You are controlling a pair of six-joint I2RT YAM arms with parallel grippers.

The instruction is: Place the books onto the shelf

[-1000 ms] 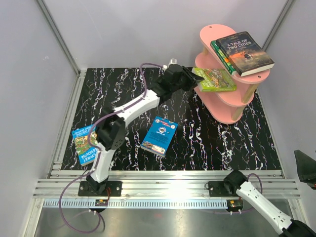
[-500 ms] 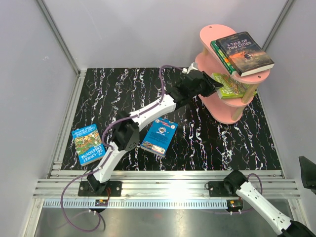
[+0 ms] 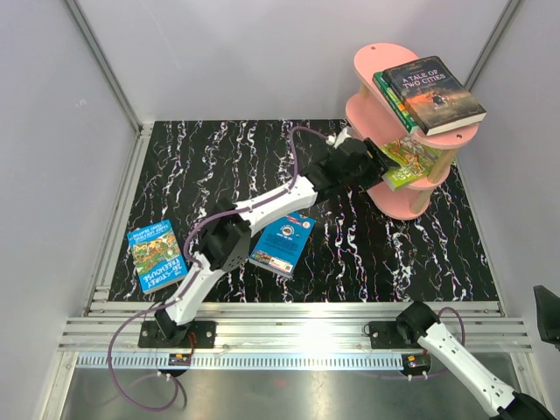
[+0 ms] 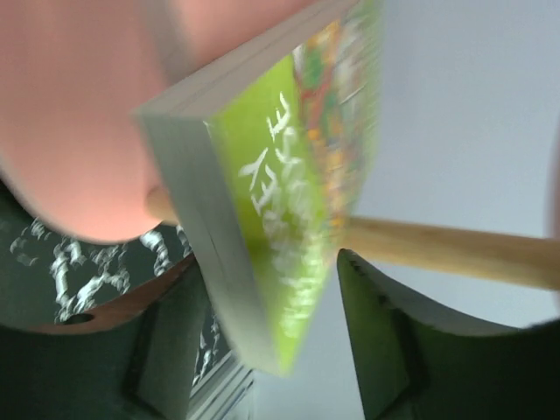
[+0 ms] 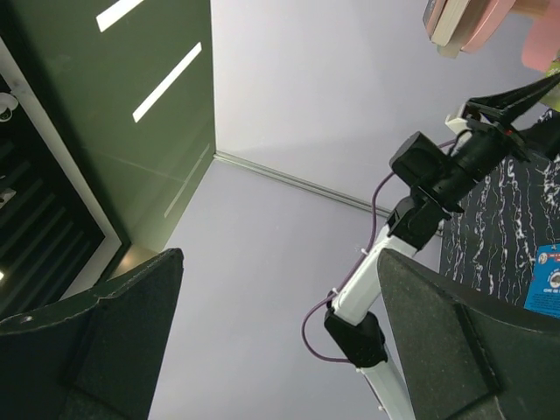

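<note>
Three of the five books we can count are on the shelf [image 3: 369,63] — the dark grey "A Tale of Two Cities" [image 3: 435,92] lies on a green-spined book [image 3: 391,101] on the top tier. A green-yellow cartoon book [image 3: 411,157] rests on the middle tier, one end jutting past the rim toward the arms. The left gripper [image 3: 374,160] is at that jutting end. In its wrist view the jaws stand apart on either side of the book, a gap showing beside the cover, so we judge it is not clamped.

Two books are left on the surface [image 3: 219,149]: a bright blue one [image 3: 282,241] near the middle and a Treehouse cover [image 3: 155,256] by the left edge. The right gripper [image 5: 276,262] hangs off to the side — jaws wide apart, holding nothing. We reckon the task a little past halfway.
</note>
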